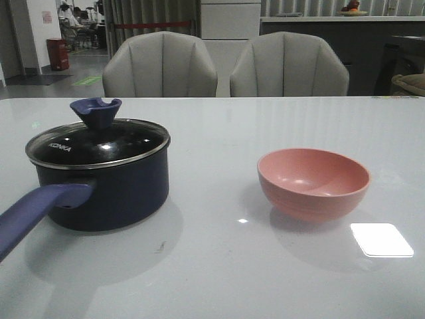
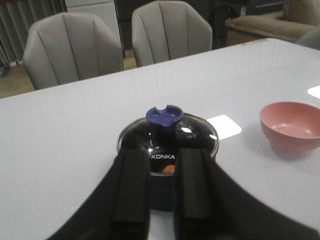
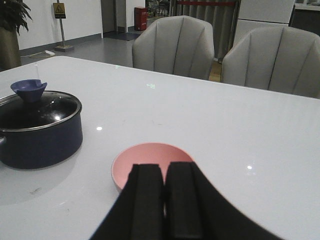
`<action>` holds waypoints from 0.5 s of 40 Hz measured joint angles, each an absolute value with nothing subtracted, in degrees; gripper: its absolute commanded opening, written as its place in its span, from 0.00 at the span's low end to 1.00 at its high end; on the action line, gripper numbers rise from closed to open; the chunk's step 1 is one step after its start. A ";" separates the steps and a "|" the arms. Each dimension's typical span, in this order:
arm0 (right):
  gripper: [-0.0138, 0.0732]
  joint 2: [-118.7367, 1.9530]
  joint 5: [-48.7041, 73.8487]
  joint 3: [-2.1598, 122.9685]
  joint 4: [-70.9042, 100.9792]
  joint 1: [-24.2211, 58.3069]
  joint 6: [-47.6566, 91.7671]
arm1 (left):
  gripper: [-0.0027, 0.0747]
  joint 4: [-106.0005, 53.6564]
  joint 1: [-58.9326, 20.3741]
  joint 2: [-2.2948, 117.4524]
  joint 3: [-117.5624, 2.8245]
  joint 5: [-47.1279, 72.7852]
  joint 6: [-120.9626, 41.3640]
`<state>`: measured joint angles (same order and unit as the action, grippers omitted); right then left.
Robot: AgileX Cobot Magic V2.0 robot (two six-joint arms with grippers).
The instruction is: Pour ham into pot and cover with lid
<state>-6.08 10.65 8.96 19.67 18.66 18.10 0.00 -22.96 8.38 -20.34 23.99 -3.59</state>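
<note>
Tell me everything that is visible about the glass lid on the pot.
The lid is round, of clear glass that looks dark over the black inside, with a steel rim and white "KONKA" lettering. A blue cup-shaped knob with a notched edge stands at its middle. It sits flat and closed on the dark navy pot, on the robot's left side of the table. Through the glass, the left wrist view shows something orange. No pincer touches it.

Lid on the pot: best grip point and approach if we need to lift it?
Take the lid by its blue cup-shaped knob, coming straight down from above. The knob stands up at the centre, the only raised part; the glass dome is smooth and its steel rim sits flush on the pot. Probably close the fingers across the knob's narrower stem, under the flared top.
</note>
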 measured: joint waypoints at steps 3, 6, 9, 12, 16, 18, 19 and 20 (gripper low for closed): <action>0.34 -6.08 10.65 8.96 19.67 18.66 18.10 | 0.21 0.00 -22.96 7.22 -19.88 22.68 -3.59; 0.34 -6.08 10.65 8.96 19.67 18.66 18.10 | 0.21 0.00 -22.96 6.98 -19.78 22.47 -3.59; 0.34 -6.08 10.65 8.96 19.67 18.66 18.10 | 0.21 0.00 -22.96 6.98 -19.78 22.36 -3.59; 0.34 -6.08 10.65 8.96 19.67 18.66 18.10 | 0.21 0.00 -22.96 6.98 -19.78 22.17 -3.59; 0.34 -6.08 10.65 8.96 19.67 18.66 18.10 | 0.21 0.00 -22.96 6.98 -19.78 22.02 -3.59; 0.34 -6.08 10.65 8.96 19.67 18.66 18.10 | 0.21 0.00 -22.96 6.98 -19.78 22.02 -3.59; 0.34 -6.08 10.65 8.96 19.67 18.66 18.10 | 0.21 0.00 -22.96 6.98 -19.78 22.02 -3.59; 0.34 -6.08 10.65 8.96 19.67 18.66 18.10 | 0.21 0.00 -22.96 6.98 -19.78 22.02 -3.59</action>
